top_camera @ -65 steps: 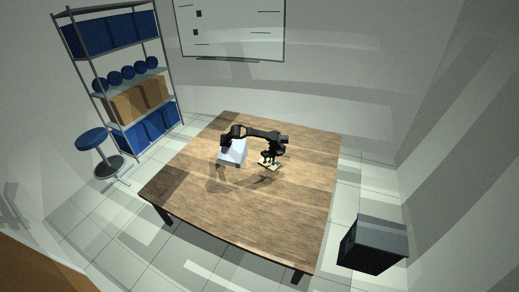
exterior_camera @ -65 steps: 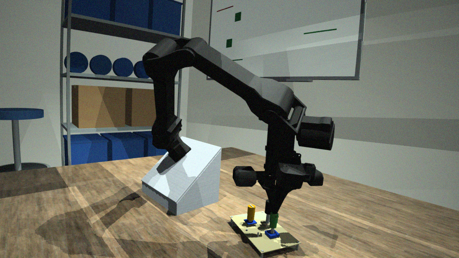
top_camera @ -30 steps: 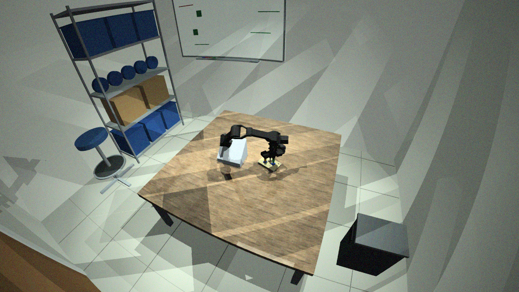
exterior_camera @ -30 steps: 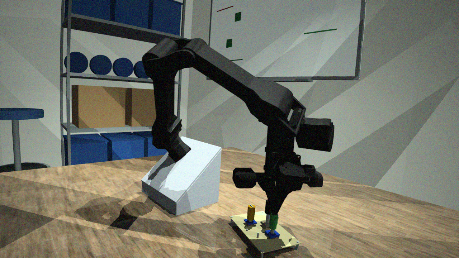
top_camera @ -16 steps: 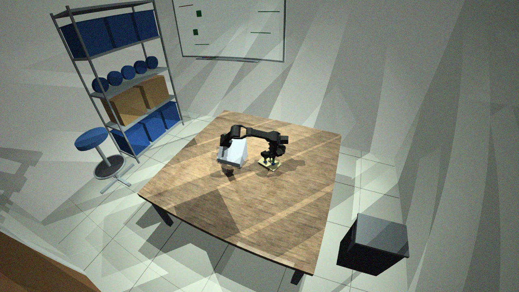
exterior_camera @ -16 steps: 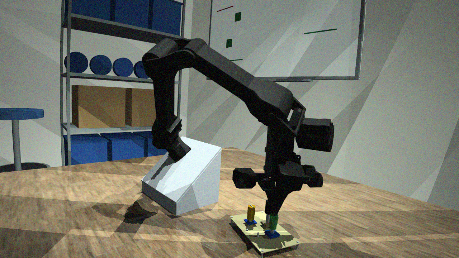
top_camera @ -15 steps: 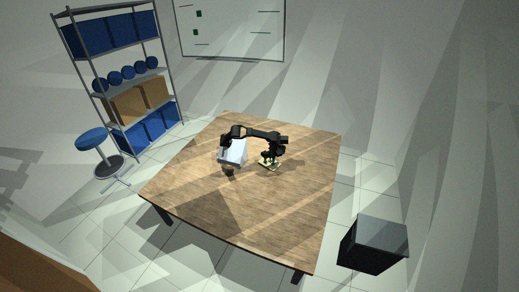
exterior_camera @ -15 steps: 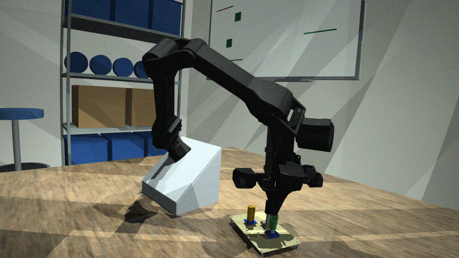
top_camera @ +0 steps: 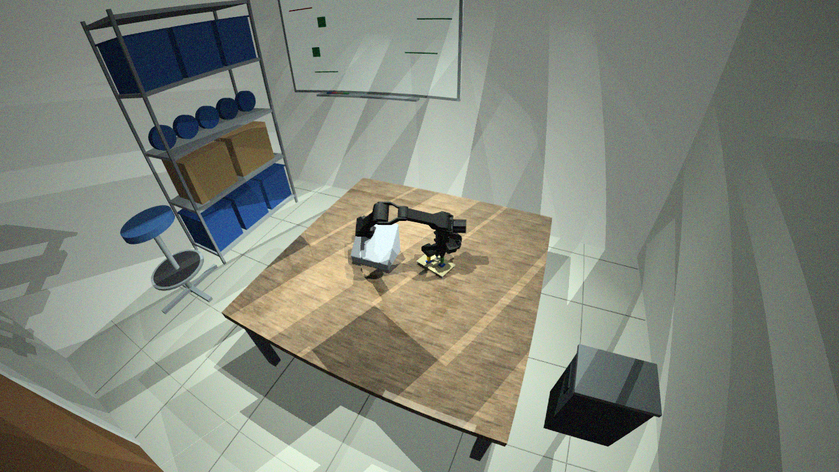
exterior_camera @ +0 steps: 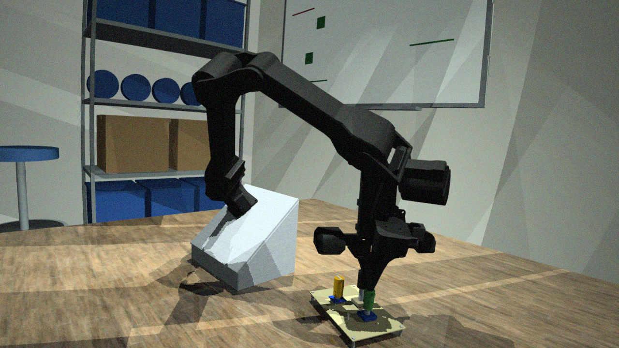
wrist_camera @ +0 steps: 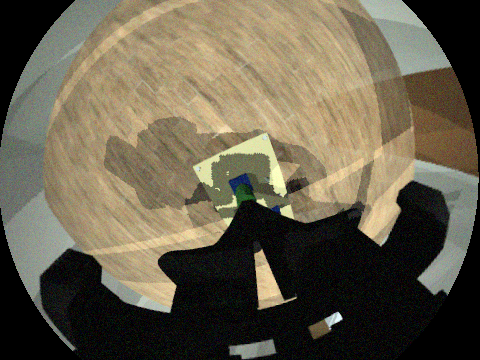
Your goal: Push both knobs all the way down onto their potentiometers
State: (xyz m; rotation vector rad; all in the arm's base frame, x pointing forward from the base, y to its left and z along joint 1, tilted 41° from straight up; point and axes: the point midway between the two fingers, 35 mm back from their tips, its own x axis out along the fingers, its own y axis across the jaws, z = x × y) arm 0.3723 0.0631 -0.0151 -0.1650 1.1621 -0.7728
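Your gripper (exterior_camera: 367, 286) is clenched on nothing, tips down on the green knob (exterior_camera: 368, 299) at the board's (exterior_camera: 385, 329) middle — the knob's shaft shows beneath it. The yellow knob (exterior_camera: 338, 286) stands at its 10 o'clock, near the board's edge. The table (top_camera: 375, 328) lies open toward 6 o'clock — the base (exterior_camera: 259, 246) sits at 10.

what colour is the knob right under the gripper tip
Green. The knob under the shut gripper shows best in the exterior view.
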